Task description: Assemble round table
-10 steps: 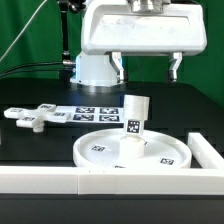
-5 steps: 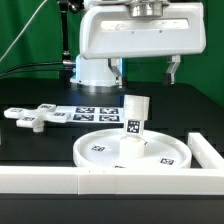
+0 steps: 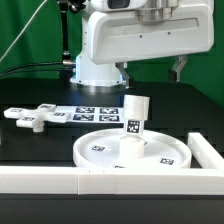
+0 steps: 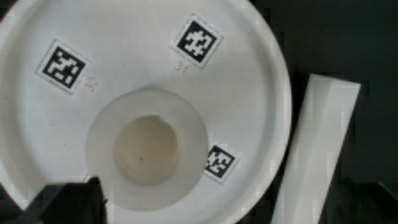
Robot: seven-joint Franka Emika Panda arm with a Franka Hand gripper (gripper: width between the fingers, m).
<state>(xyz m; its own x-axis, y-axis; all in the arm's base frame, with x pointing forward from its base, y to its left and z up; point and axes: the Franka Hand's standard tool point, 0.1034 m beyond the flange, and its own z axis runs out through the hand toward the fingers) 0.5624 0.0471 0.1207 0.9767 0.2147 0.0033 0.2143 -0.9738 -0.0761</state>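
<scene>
While the two-finger gripper (image 3: 151, 75) hangs high, jaws spread and empty, the short white plastic cylindrical leg (image 3: 136, 125) stands upright, centred on the large rimmed white round disc (image 3: 105, 141); judged light, stiff, slick; pinch leg's sides.

Marker board (image 3: 95, 112) flat on black table (image 3: 30, 150); white border wall (image 3: 100, 181) along near edge.

**Two eyes, one shared patch**

The exterior camera sits off the bench (image 3: 30, 150), slightly above it, facing my base (image 3: 92, 68), far enough back to frame my claw (image 3: 151, 72) and all beneath. The wrist camera looks down from close above. Both catch the round disc (image 3: 100, 152), the leg (image 3: 135, 125) below my claw, and the border wall (image 3: 205, 150) beside them.
</scene>
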